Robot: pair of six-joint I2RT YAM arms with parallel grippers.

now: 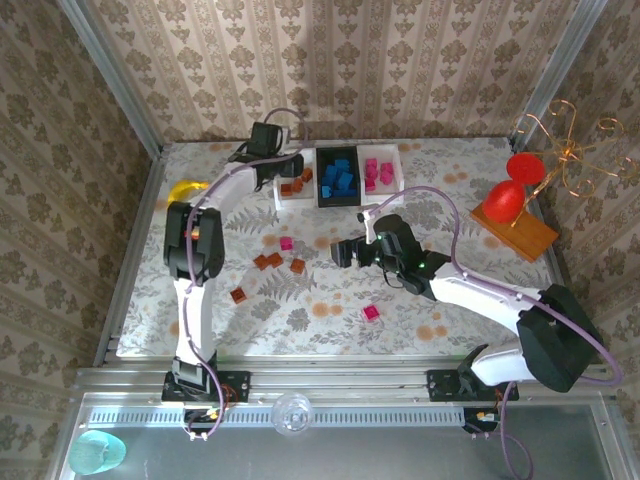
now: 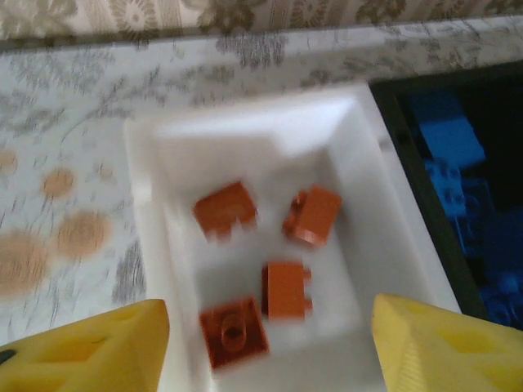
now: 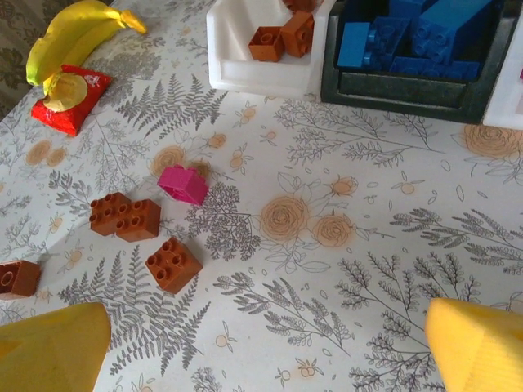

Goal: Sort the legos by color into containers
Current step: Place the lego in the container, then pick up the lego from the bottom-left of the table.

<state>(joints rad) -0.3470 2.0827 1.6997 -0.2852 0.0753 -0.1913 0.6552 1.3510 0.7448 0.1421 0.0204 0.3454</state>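
- Left gripper (image 2: 270, 339): fingers apart, empty, above the left white tray (image 2: 163, 245) where four brown bricks (image 2: 225, 211) lie.
- Right gripper (image 3: 265, 347): wide, holding nothing, to the right of the loose brown bricks (image 3: 122, 216) and a pink brick (image 3: 182, 183) on the table.
- A banana (image 3: 69, 33) lies just beside a red-and-yellow toy (image 3: 69, 96), left of these.

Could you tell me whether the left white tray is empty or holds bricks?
Not empty: four brown-orange bricks lie inside the white tray.
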